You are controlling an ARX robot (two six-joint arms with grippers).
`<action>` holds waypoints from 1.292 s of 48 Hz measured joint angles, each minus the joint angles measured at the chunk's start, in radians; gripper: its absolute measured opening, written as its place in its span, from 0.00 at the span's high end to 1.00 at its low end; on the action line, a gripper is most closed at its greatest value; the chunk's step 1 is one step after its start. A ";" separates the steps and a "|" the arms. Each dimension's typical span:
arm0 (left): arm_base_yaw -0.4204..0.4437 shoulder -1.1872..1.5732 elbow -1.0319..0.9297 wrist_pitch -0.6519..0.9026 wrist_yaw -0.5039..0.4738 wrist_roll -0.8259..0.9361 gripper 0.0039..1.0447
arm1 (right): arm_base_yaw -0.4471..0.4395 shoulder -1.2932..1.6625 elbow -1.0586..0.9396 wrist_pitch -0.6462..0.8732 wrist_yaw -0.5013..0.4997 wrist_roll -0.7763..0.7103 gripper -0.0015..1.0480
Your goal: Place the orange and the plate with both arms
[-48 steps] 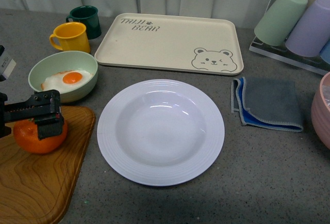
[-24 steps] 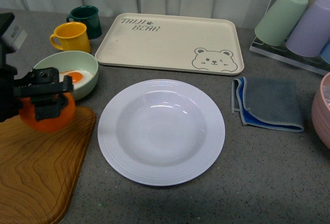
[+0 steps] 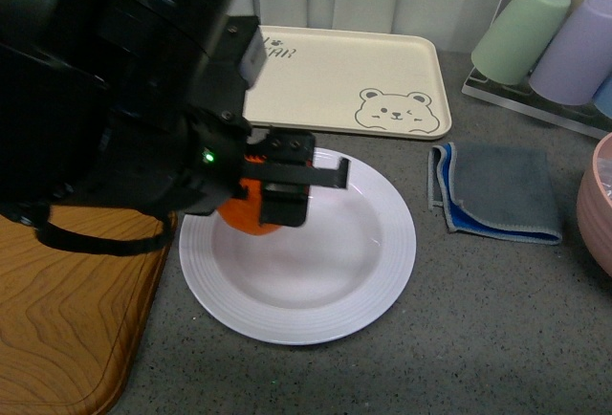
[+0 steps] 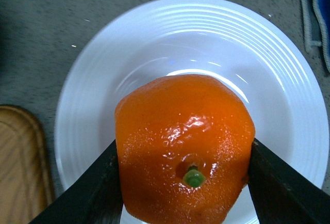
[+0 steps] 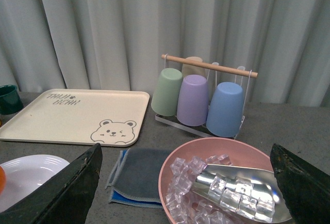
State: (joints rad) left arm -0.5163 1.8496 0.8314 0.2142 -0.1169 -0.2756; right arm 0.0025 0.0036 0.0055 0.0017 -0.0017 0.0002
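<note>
plate (image 3: 368, 276): white, deep, on the grey counter (image 3: 497, 338), between wood board (image 3: 67, 310) and cloth (image 3: 497, 190), in front of the bear tray (image 3: 373, 61).
orange (image 3: 239, 216): held over the plate's well, left of centre; can't tell if it touches the plate.
left gripper (image 3: 287, 190): jaws clamped on the orange, one each side.
right gripper (image 5: 185, 182): jaws wide apart, nothing between them, up above the pink bowl (image 5: 178, 164).
pink bowl contents: ice cubes (image 5: 178, 201) w/ a metal scoop (image 5: 252, 175) lying on them.
rack (image 5: 209, 66): green, purple and blue cups rest mouth-down below its wood bar.
left wrist only: orange (image 4: 185, 141) w/ green stem dot facing the cam, plate's (image 4: 154, 33) ridged rim all round it, gripper (image 4: 188, 182) fingers (image 4: 100, 190) pressed on both flanks.
right wrist only: the ice and scoop; front view shows just the bowl's edge (image 3: 598, 200). also a dark green mug (image 5: 7, 100) beside the tray's far corner and a bit of the plate (image 5: 26, 167).
front only: left arm (image 3: 105, 80) fills the upper left, covers most of the tray's left end.
vs 0.5 s ago: orange was in the air beside the egg bowl, above the board; it's over the plate now. arm now hides the egg bowl and yellow mug. plate, tray, cloth unmoved.
</note>
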 joint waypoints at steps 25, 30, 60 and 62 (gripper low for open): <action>-0.071 0.201 0.096 0.043 -0.015 -0.043 0.46 | 0.000 0.000 0.000 0.000 0.000 0.000 0.09; -0.071 0.214 0.108 0.046 -0.015 -0.045 0.46 | 0.000 0.000 0.000 0.000 0.000 0.000 0.09; -0.043 0.058 -0.100 0.510 -0.281 0.047 0.19 | 0.000 0.000 0.000 0.000 0.000 0.000 0.09; -0.023 0.069 -0.213 0.771 -0.347 0.127 0.27 | 0.000 0.000 0.000 0.000 -0.003 0.000 0.09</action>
State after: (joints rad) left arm -0.5396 1.9183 0.6182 0.9848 -0.4637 -0.1486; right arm 0.0025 0.0036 0.0055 0.0017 -0.0044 0.0002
